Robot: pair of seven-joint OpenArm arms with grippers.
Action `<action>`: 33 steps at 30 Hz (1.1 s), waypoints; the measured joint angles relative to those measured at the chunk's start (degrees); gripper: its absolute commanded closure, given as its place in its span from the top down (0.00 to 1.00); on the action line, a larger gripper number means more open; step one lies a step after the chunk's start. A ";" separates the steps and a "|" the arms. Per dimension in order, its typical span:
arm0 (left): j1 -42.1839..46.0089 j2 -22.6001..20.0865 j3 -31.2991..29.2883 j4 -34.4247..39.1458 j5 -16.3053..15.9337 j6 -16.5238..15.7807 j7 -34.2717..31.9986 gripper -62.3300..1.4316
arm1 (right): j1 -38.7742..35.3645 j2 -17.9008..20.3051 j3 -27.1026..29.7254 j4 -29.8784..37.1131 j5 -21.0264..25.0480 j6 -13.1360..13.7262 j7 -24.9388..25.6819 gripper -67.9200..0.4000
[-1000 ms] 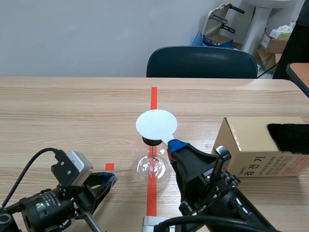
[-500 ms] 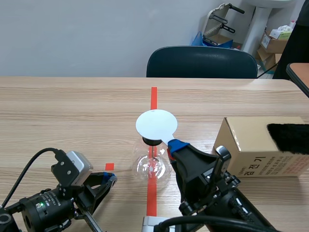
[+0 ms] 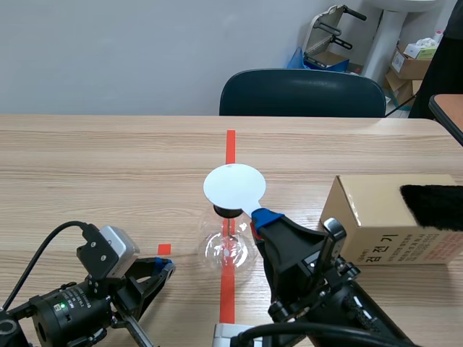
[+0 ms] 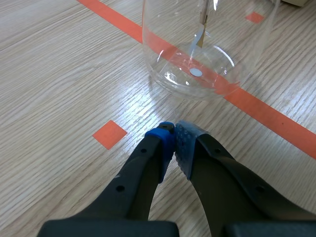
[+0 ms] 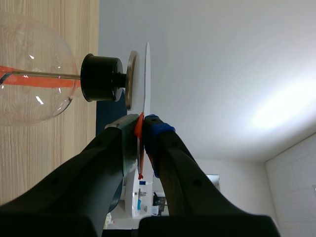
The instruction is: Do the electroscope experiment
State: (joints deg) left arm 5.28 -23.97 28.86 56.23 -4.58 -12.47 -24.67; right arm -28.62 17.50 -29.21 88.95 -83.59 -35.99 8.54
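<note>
Between the fingers of the right hand point(image 5: 142, 129) sits a thin white disc point(image 3: 234, 185), pinched tight and held just above the metal plate point(image 5: 130, 79) on the black stopper point(image 5: 101, 77) of the glass flask point(image 3: 228, 249). Over on the other side, the left hand point(image 4: 173, 140) lies low on the counter point(image 3: 108, 166), fingers pressed together on nothing, with the flask standing just ahead of it.
</note>
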 measured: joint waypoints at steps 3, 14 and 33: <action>0.00 0.00 0.00 0.00 0.00 0.00 0.00 0.09 | 0.00 0.00 0.00 0.00 0.00 0.00 0.00 0.02; 0.00 0.00 0.00 0.00 0.00 0.00 0.00 0.09 | 0.00 0.00 0.00 0.00 0.00 0.00 0.00 0.02; 0.00 0.00 0.00 0.00 0.00 0.00 0.00 0.09 | 0.00 0.00 0.00 0.00 0.00 0.00 -18.75 0.02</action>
State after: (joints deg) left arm 5.28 -23.97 28.86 56.23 -4.58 -12.47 -24.67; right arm -28.62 17.50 -29.21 88.95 -83.59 -35.99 -10.22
